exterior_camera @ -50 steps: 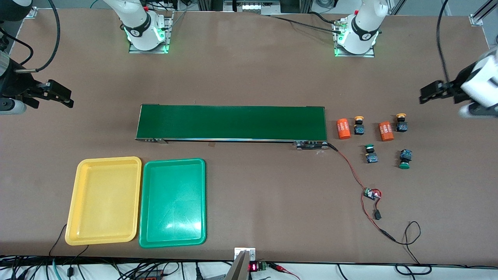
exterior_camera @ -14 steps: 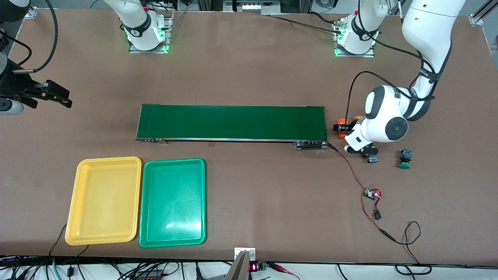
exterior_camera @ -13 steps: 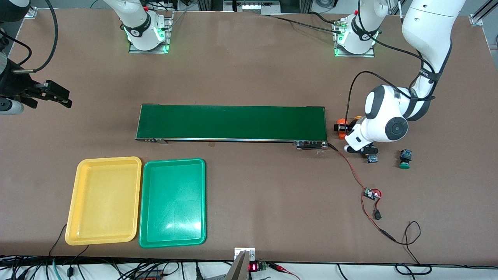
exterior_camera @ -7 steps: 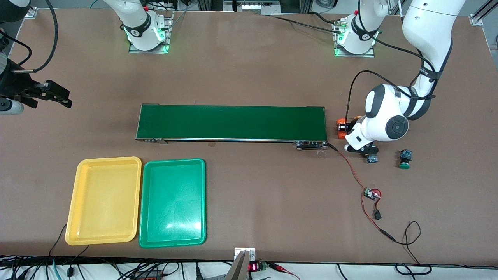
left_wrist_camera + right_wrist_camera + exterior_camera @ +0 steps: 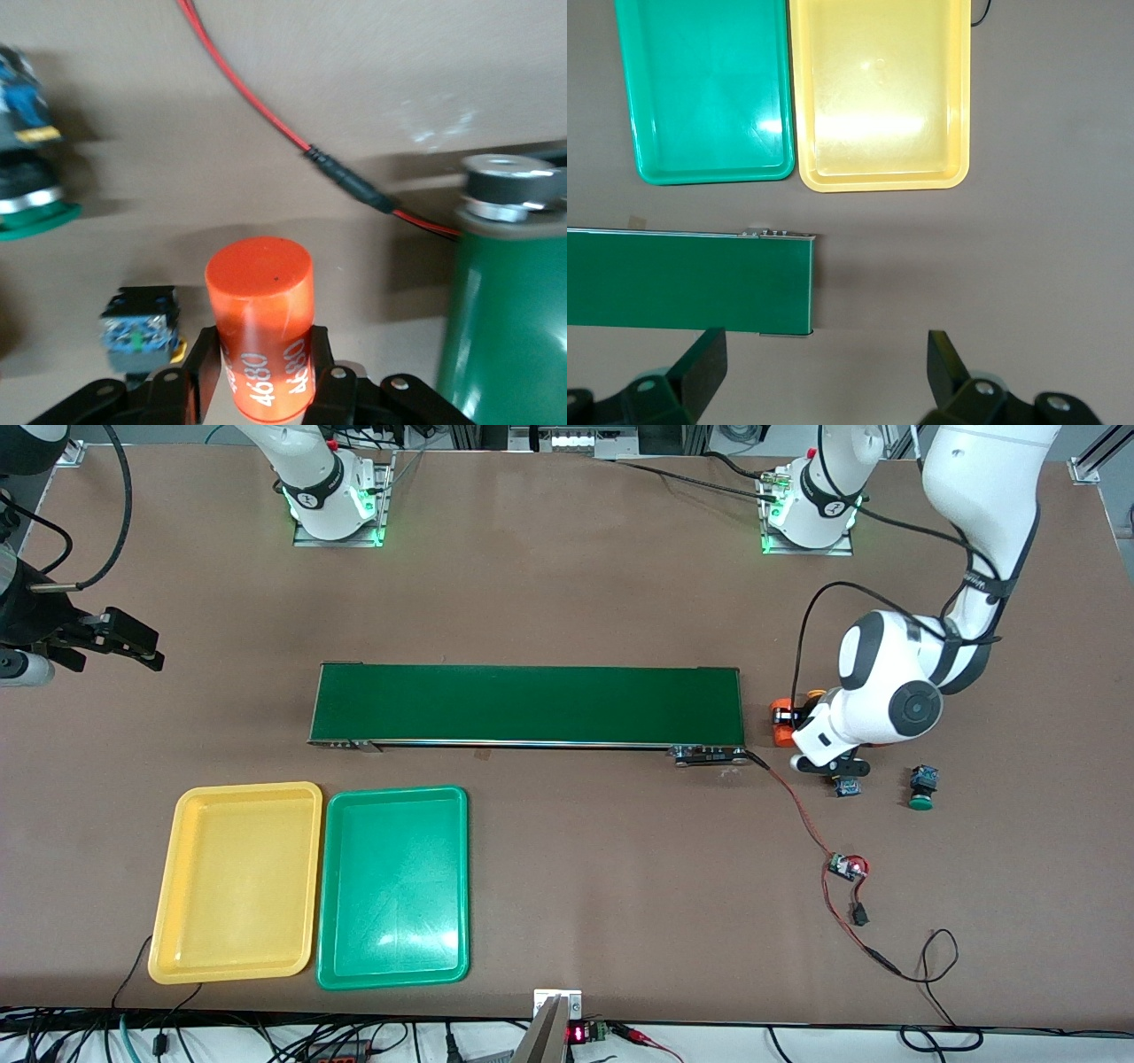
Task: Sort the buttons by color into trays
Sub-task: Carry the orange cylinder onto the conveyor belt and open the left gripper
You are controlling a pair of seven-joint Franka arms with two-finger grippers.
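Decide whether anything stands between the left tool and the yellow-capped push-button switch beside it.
Yes: the orange cylinder printed 4680 fills the left tool, clamped between its fingers; the yellow-capped switch sits alongside.

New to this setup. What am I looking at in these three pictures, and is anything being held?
Two white robot arms are bolted along one edge of a brown table. The wide picture comes from a high camera facing them; the other two come from cameras on each arm's wrist.

On the table lie a long dark-green conveyor belt, a yellow tray and a green tray side by side nearer the camera, both empty, and a small circuit board on red wires.

At the left arm's end are small push buttons, including a green-capped button lying on the table.

The left claw is shut on an orange cylinder printed "4680", beside the belt's end. That is not a button.

The right claw waits open, above the belt's other end, holding nothing.
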